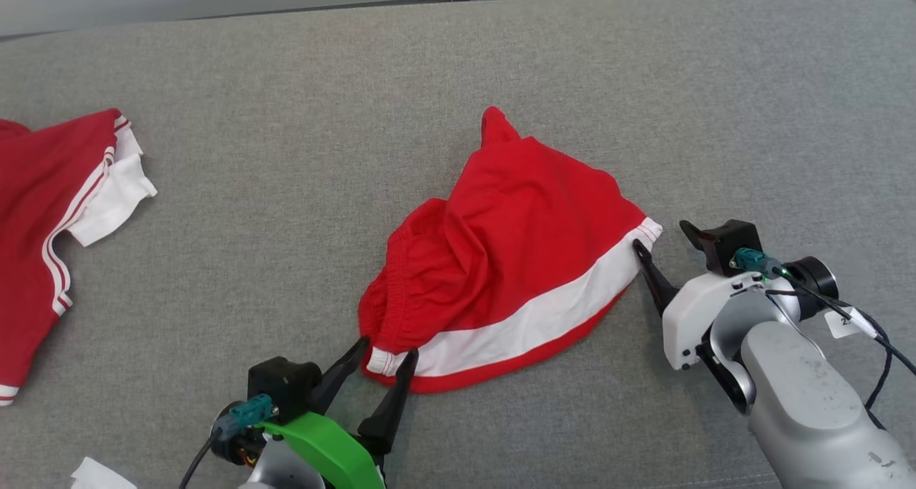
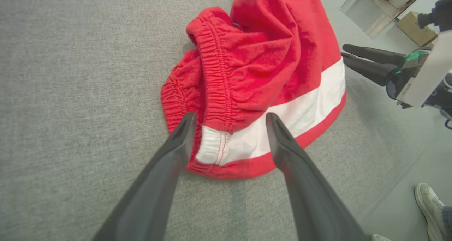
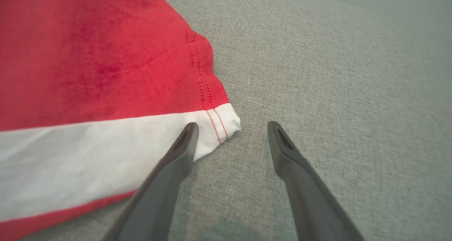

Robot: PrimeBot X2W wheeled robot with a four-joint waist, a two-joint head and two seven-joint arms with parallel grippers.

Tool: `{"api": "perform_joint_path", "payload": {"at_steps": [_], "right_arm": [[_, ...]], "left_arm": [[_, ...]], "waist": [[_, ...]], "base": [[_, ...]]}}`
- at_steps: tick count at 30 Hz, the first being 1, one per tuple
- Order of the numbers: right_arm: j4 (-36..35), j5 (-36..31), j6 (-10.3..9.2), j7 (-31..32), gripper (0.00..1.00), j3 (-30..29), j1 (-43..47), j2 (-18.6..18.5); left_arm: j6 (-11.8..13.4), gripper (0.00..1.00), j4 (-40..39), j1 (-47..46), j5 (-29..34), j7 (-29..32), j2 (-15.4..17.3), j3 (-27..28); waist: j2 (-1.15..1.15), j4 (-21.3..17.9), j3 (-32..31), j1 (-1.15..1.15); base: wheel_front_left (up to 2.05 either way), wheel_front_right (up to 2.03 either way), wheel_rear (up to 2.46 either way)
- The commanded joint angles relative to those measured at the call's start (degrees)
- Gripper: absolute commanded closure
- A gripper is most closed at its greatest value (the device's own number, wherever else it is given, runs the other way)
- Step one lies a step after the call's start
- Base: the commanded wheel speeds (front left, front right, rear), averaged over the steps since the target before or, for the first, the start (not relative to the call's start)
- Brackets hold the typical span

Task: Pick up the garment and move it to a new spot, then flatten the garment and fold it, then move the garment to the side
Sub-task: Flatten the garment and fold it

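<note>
Head view: the red garment (image 1: 515, 260) lies crumpled at the middle of the grey worktop (image 1: 286, 117), towards its near edge; the left gripper (image 1: 386, 349) has its jaws apart, straddling the garment's near white-striped corner; the right gripper (image 1: 660, 235), jaws also apart, has one fingertip touching the garment's right corner; a second red garment (image 1: 43, 210) lies at the worktop's left edge.

Left wrist view: the spread fingers flank the white hem beside the elastic waistband, gripping nothing; a shoe (image 2: 429, 202) shows on the floor.

Right wrist view: one finger overlaps the white corner, the other is over bare worktop; the jaws stand wide and hold nothing.
</note>
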Motion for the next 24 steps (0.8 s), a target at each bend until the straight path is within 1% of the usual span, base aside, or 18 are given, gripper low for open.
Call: {"api": "perform_joint_path", "payload": {"at_steps": [1,6,15,16,17,18,19,24], "right_arm": [[0.5,0.3,-0.04,-0.7,0.00,0.5,-1.0,-0.1],[3.1,1.3,-0.04,-2.8,0.00,3.3,-3.3,-0.5],[7.6,3.2,-0.04,-4.5,0.00,6.5,-5.5,-0.7],[7.9,3.5,-0.04,-4.7,0.04,6.8,-5.6,-0.7],[8.2,3.9,-0.04,-4.9,0.42,6.9,-5.7,-0.6],[8.6,4.3,-0.05,-5.2,0.74,6.8,-5.7,-0.5],[9.0,4.8,-0.07,-5.4,1.00,6.5,-5.7,-0.5],[8.6,6.9,-0.07,-7.0,1.00,4.9,-4.6,-0.5]], "left_arm": [[-0.1,0.00,-0.1,-1.1,-0.8,0.1,0.7,-0.2],[-0.1,0.00,1.0,-2.3,-2.3,-0.2,2.1,-1.7],[-0.1,0.00,2.5,-3.5,-3.7,-0.9,2.5,-4.1],[-0.1,0.00,2.5,-3.6,-3.7,-1.0,2.5,-4.4],[-0.2,0.38,2.5,-3.8,-3.7,-0.7,2.8,-5.1],[-0.1,0.74,2.6,-3.9,-3.7,-0.3,3.1,-5.8],[-0.1,1.00,2.6,-3.9,-3.9,-0.4,3.4,-6.1],[-0.1,1.00,2.0,-3.1,-5.1,-1.0,4.4,-6.9]], "waist": [[0.22,0.7,1.3,0.00],[0.22,0.9,2.2,0.00],[0.22,1.2,3.2,0.00],[0.22,1.2,3.2,0.00],[0.22,1.1,3.1,0.00],[0.22,1.0,3.0,0.00],[0.22,0.9,2.8,0.00],[0.22,0.1,1.3,0.00]], "base": [[0.00,0.00,0.00],[0.00,0.00,0.00],[0.00,0.00,0.00],[0.00,0.00,0.00],[0.00,0.00,0.00],[0.00,0.00,0.00],[0.00,0.00,0.00],[0.00,0.00,0.00]]}}
